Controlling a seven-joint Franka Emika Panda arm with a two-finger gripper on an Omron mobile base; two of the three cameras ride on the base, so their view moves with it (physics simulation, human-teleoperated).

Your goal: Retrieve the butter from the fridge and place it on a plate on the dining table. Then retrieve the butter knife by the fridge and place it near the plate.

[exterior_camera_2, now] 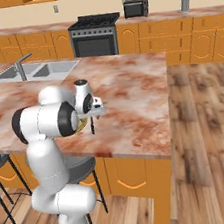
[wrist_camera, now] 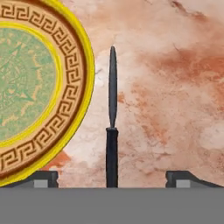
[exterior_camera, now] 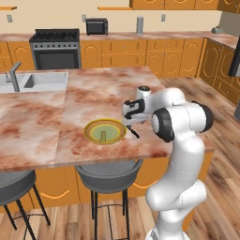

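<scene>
From the hand view I see the butter knife [wrist_camera: 112, 118] lying flat on the marbled worktop [wrist_camera: 175, 87], its long axis running straight up the picture: the thicker dark handle is nearest the camera and the slim tapered blade points away. It sits just beside the plate [wrist_camera: 76, 87], parallel to the plate's near edge with a narrow strip of marble between them, not touching. The tool [wrist_camera: 112, 178] hangs over the handle end with its jaws spread wide, one fingertip [wrist_camera: 43, 178] low on each side and well clear of the knife, so it has hold of nothing. My left base view gives me what the hand view cannot: the whole plate [exterior_camera: 105, 131] near the worktop's [exterior_camera: 93, 93] front edge, a small pale block, the butter [exterior_camera: 103, 136], standing in its green centre, and the knife [exterior_camera: 135, 133] as a short dark sliver off the plate's right side beneath the tool [exterior_camera: 131, 123]. In the right base view the arm covers most of the plate, and I make out the knife [exterior_camera_2: 92, 126] only as a thin dark line below the tool [exterior_camera_2: 95, 112].
</scene>
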